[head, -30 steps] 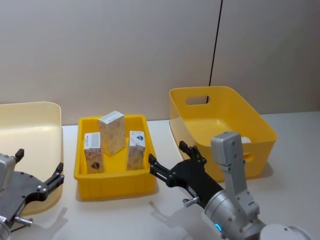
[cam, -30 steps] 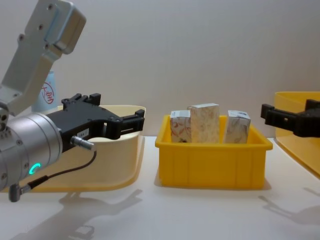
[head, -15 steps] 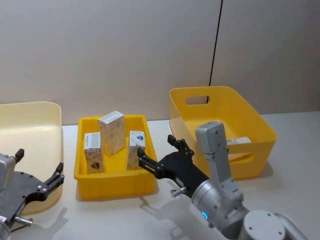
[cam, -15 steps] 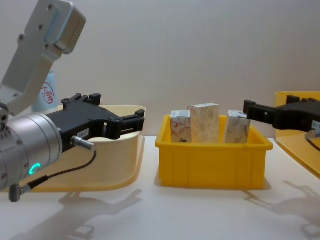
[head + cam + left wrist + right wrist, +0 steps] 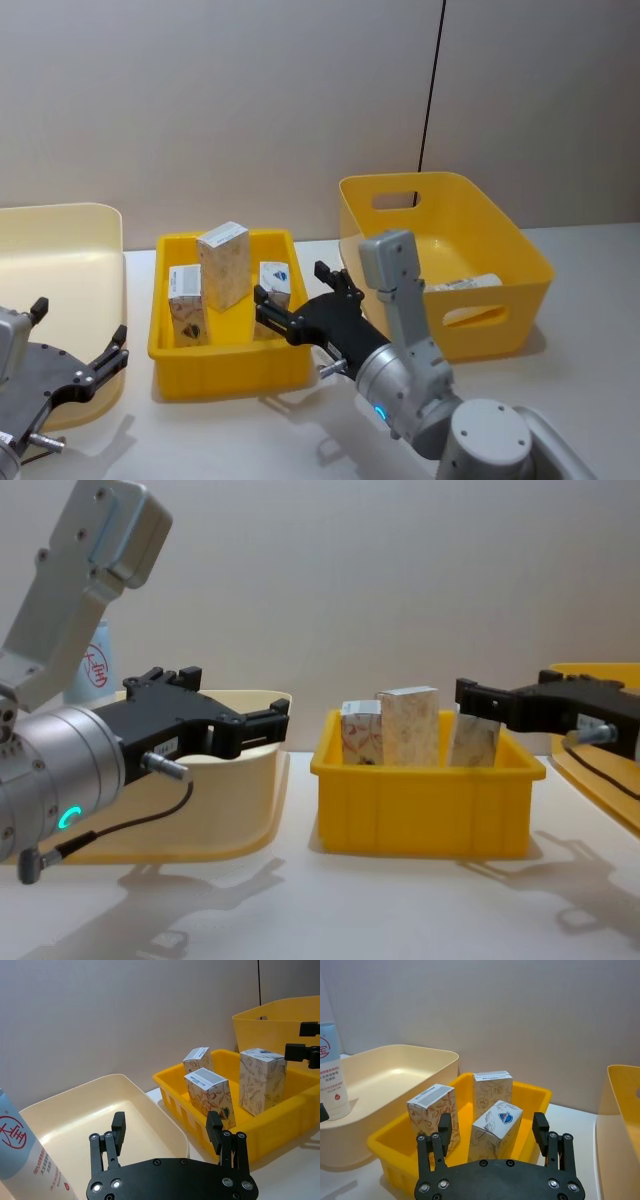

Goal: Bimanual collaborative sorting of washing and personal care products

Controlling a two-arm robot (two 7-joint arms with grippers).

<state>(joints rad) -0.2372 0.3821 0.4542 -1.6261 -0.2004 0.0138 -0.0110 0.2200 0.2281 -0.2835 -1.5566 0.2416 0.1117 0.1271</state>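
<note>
We saw plain grey-beige wall (image 5: 200, 100) behind, flat. Thin dark line (image 5: 431, 100) ran straight down wall, right of middle. Below wall we saw white table (image 5: 600, 300), smooth top. Light was soft and even. We saw faint grey shadows (image 5: 140, 882) on table near front.

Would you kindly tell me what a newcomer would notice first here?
The open right hand reaches over the middle yellow bin, lined up on the blue-logo carton, one of three marbled cartons standing there. The left hand, also open, hovers at the cream bin on the left, near a light-blue tube.
</note>
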